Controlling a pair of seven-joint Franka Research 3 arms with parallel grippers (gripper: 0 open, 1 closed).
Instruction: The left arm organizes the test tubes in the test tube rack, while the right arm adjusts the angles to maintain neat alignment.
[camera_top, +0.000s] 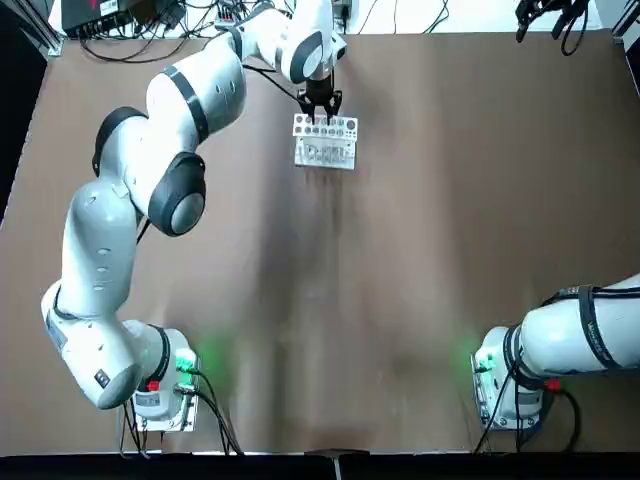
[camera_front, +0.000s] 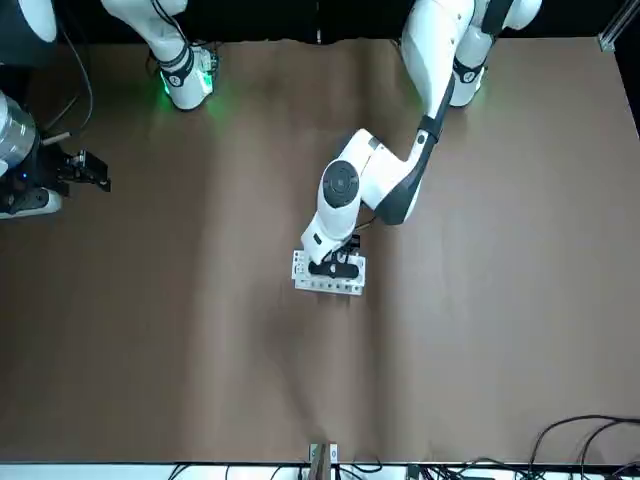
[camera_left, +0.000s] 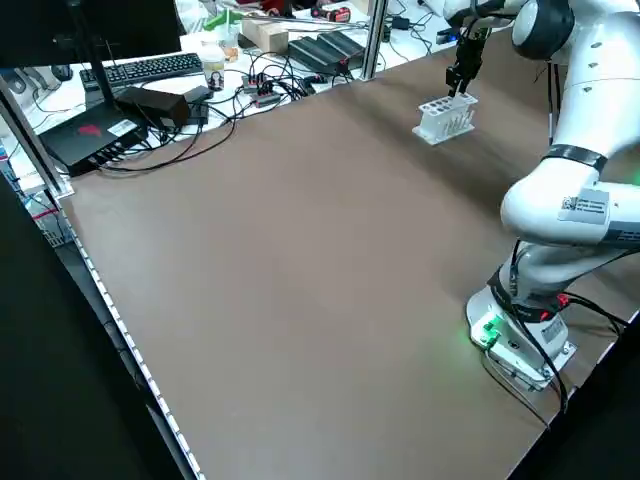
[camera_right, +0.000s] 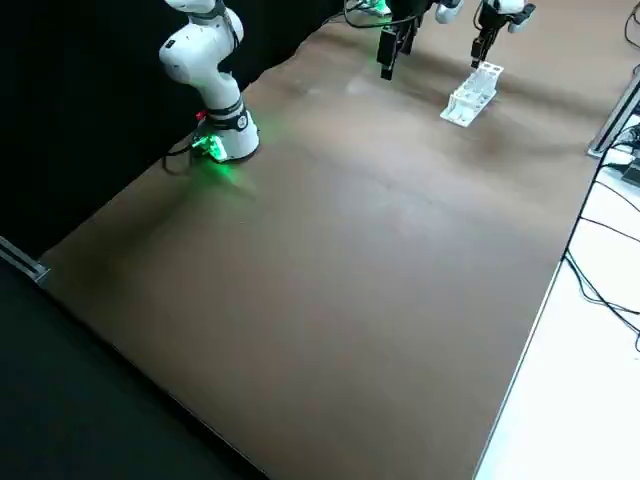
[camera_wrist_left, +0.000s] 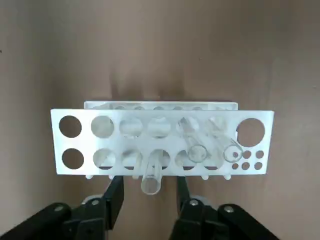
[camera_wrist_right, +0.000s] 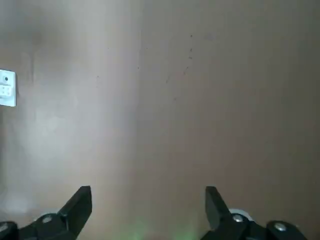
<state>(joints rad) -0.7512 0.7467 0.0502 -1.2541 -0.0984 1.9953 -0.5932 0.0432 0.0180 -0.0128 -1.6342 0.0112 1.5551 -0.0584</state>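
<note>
"Which step is this?"

"Reaching for a tube, I'd judge. The left gripper (camera_wrist_left: 150, 178) is at the test tube rack (camera_wrist_left: 162, 116), out on the surface (camera_top: 400, 280), its fingers open, one either side of the nearest test tube (camera_wrist_left: 151, 172)."

"And the other two?"

"Another tube (camera_wrist_left: 194, 142) and a third tube (camera_wrist_left: 229, 145) lean in the rack, beside each other."

"So what's next?"

"Probably ease in square, close gently on that nearest one, then lift and reseat it upright. Careless closing could nudge the rack."

"The right arm?"

"Idle, well apart from the rack; the right gripper (camera_wrist_right: 148, 188) is open too."

"What can't you make out?"

"Where the tubes' lower ends sit: the top plate hides much of that. The top view hardly shows tubes, and cuts off most of the right arm."
</note>
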